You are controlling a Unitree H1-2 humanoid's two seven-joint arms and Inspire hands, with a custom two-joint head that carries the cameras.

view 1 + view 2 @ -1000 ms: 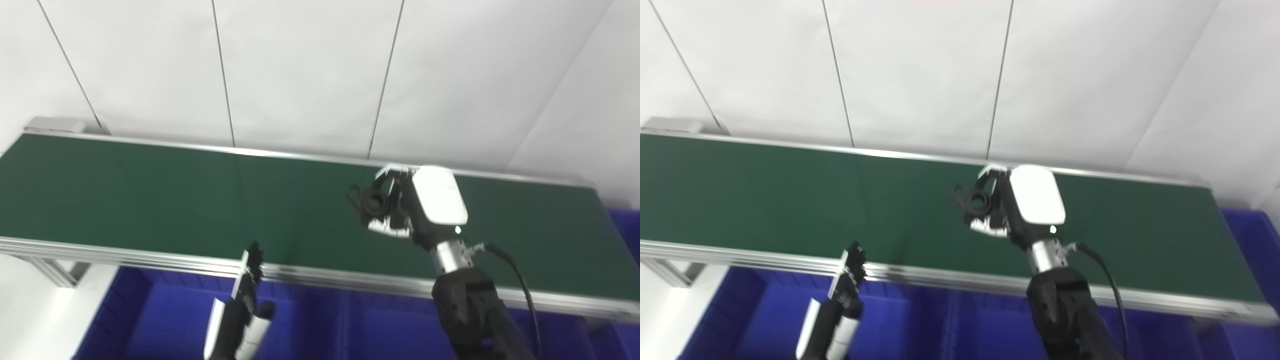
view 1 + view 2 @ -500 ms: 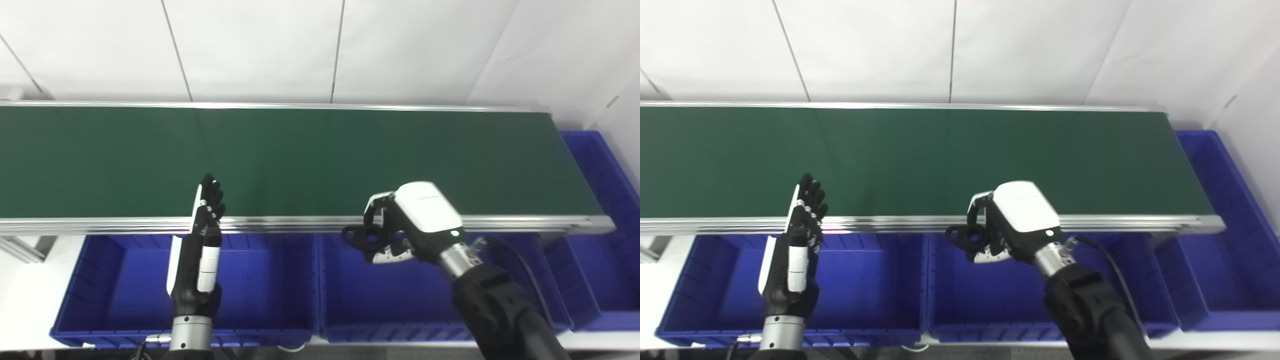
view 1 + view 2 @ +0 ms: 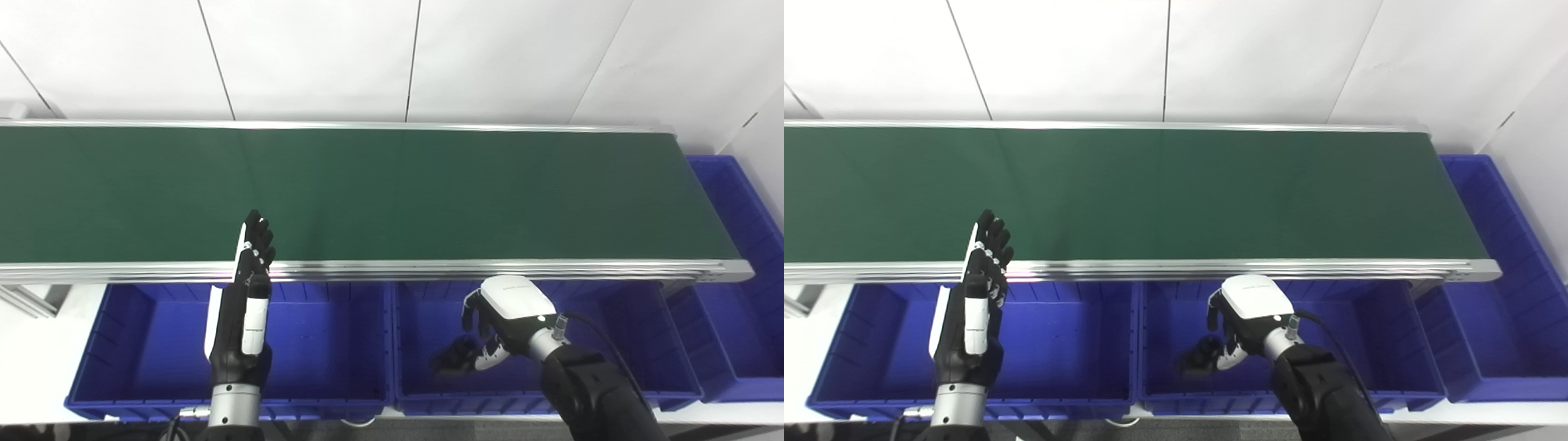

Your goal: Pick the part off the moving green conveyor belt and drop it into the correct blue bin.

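The green conveyor belt [image 3: 392, 190] runs across the view with no part on it. My right hand [image 3: 505, 318] is lowered inside the middle blue bin [image 3: 618, 349], with its fingers spread apart. The black part [image 3: 453, 361] is blurred, low in that bin just left of the thumb, and the fingers are not closed around it. It also shows in the right eye view [image 3: 1199, 361]. My left hand [image 3: 248, 294] is open and empty, held flat and upright at the belt's near rail, above the left blue bin [image 3: 147, 343].
A third blue bin [image 3: 735, 257] stands at the belt's right end. The belt's aluminium near rail [image 3: 429, 267] runs just above the bins. A white panelled wall rises behind the belt.
My right hand has gone down from the belt's near rail into the middle bin and opened. The black part has left its fingers. The left hand has barely moved.
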